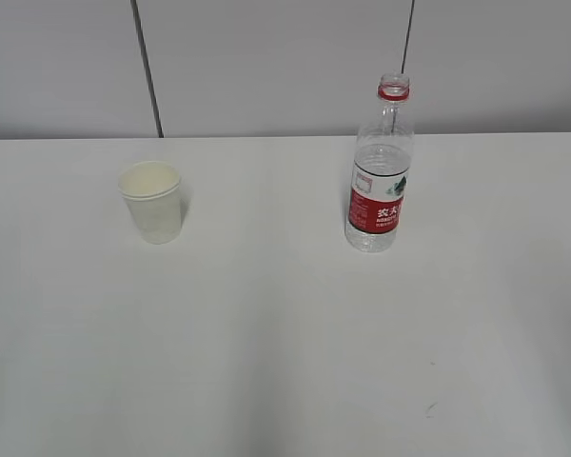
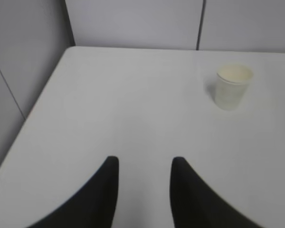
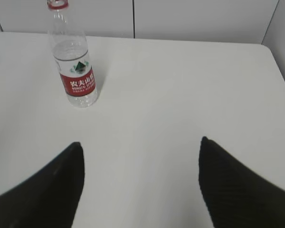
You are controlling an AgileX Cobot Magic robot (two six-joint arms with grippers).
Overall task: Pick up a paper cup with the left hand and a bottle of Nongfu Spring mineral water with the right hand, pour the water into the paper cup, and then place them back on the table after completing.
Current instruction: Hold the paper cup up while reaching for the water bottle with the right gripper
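Waiting apart and empty, left hand (image 2: 143, 171) and right hand (image 3: 140, 154) have grasped nothing; paper cup (image 2: 233, 87) and seemingly uncapped bottle (image 3: 75, 66) stand ahead; everything remains.

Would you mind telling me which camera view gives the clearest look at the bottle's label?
The right wrist view: the bottle stands near, its red label facing the camera and sharp. The exterior view shows the whole bottle smaller, with the label less legible. The left wrist view shows only the cup, no bottle.
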